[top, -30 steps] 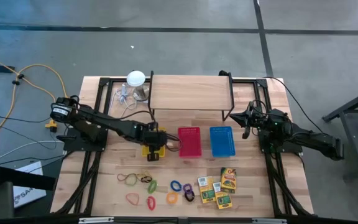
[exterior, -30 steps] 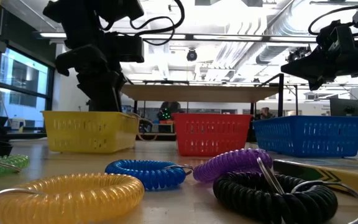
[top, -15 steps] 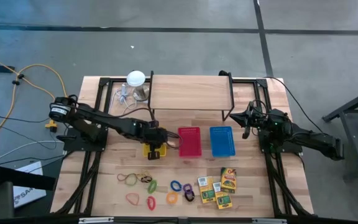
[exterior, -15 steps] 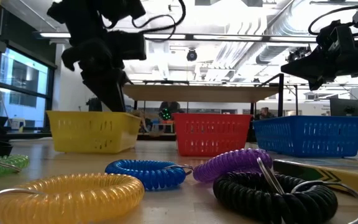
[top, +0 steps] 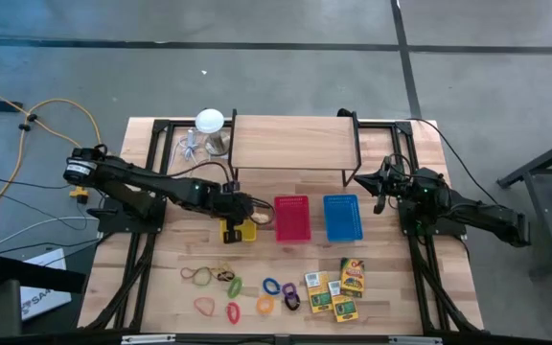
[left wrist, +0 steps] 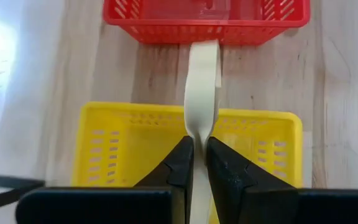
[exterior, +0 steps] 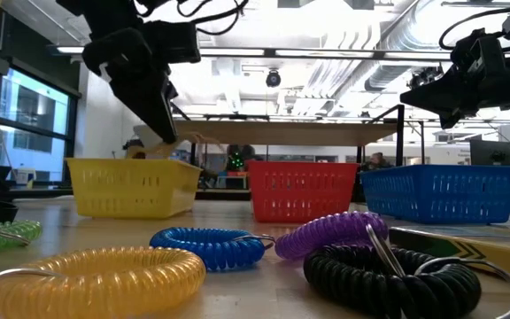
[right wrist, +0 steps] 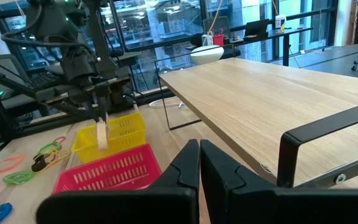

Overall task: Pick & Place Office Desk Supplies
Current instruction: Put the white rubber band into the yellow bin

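Left gripper holds cream band over yellow basket, frame centre-left

Jaws pinched tight on the band; likely next: open to drop it in. Right gripper jaws closed, empty, parked at right; other supplies lower centre of counter

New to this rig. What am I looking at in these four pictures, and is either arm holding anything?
It is a robot with two dark arms at a wooden table. Each arm ends in a two-finger tool.

One picture looks straight down from above, one looks level across the tabletop, and one comes from each wrist.

On the table are a yellow basket, a red basket, a blue basket and a raised shelf. Nearer the front lie rubber bands, coiled rings and small card boxes.

The left tool pinches a cream band above the yellow basket. The right tool waits shut and empty beside the shelf.
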Robot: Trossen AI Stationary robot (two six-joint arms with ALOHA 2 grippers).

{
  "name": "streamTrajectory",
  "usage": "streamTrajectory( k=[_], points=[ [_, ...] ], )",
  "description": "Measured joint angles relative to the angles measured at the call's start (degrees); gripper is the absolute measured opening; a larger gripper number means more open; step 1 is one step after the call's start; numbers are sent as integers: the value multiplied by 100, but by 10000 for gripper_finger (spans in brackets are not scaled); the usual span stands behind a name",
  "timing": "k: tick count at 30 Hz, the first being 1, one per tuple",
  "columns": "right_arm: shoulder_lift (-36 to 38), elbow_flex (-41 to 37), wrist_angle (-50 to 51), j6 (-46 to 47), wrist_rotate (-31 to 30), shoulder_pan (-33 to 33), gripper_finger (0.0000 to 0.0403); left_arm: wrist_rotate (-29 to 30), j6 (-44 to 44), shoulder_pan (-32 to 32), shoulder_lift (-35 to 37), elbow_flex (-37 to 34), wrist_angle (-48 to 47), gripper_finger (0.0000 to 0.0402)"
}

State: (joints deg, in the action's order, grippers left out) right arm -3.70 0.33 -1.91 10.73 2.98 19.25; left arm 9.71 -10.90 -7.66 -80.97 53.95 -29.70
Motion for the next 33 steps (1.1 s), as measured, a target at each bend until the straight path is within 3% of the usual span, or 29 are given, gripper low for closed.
streamTrajectory(
  k=[7, 18, 26, 33],
  points=[
    [0, 1, -1, 1, 0, 2, 2, 151, -185, 0, 430, 0, -601, 34],
    [1, 1, -1, 0, 0, 1, 2, -648, 2045, 0, 571, 0, -766, 34],
    [0, 1, 2, 2, 0, 0, 2, -780, 3735, 32, 571, 0, -780, 34],
    [0, 1, 2, -1, 0, 0, 2, -898, 4263, 320, 532, -2, -790, 34]
  ],
)
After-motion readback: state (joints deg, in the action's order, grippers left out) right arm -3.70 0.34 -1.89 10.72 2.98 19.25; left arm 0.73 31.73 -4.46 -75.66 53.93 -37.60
